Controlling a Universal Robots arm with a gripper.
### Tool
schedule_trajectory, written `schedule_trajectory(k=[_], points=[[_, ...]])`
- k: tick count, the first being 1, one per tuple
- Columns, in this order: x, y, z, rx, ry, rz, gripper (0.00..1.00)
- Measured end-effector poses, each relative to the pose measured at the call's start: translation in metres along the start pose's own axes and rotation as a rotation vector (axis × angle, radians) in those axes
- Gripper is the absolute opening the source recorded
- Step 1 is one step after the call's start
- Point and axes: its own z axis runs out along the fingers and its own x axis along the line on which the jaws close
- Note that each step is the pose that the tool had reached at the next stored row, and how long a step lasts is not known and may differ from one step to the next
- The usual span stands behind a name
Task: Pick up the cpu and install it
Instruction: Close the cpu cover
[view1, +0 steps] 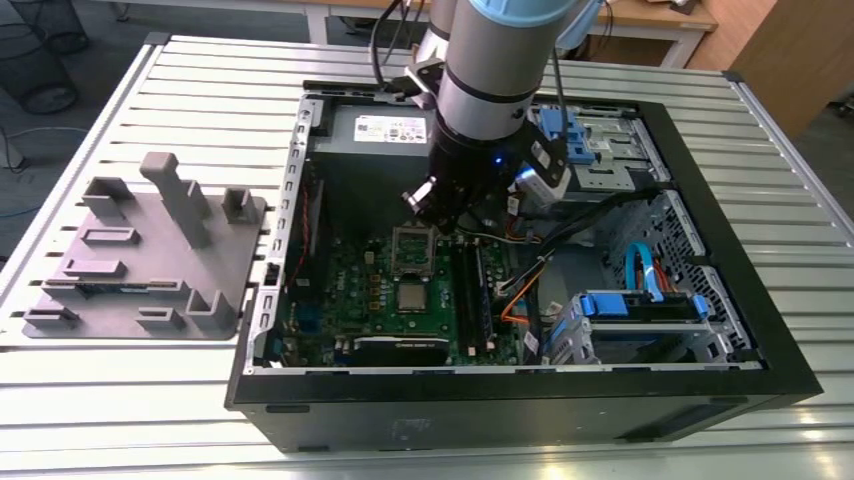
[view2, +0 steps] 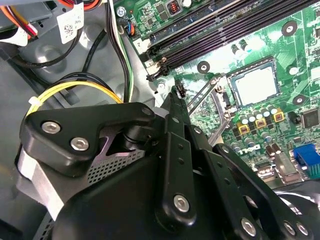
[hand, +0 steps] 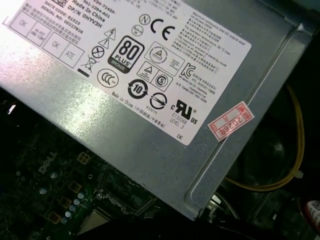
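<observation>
The cpu (view1: 411, 296), a pale silvery square, lies flat in its socket on the green motherboard (view1: 347, 300) inside the open computer case. In the second wrist view the cpu (view2: 256, 85) sits inside the socket, and the socket's metal frame (view2: 212, 107) stands raised beside it. My gripper (view1: 454, 225) hangs over the board just behind the socket. In the second wrist view the black gripper (view2: 176, 95) comes to one narrow shut tip close to the raised frame, with nothing held. In the first wrist view a corner of the cpu (hand: 95, 221) shows below the power supply.
The grey power supply (hand: 150, 100) with its label lies at the back of the case. Memory slots (view2: 225, 35) run beside the socket. Yellow and black cables (view2: 75, 87) loop nearby. Blue drive bays (view1: 641, 300) fill the exterior view's right. A grey holder block (view1: 147, 250) lies outside, on the exterior view's left.
</observation>
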Motion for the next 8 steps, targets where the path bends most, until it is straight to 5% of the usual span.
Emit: schedule_trajectory(k=[8], points=[[0.0001,-0.0001,-0.0001,0.0003,0.0021,-0.021,0.11]])
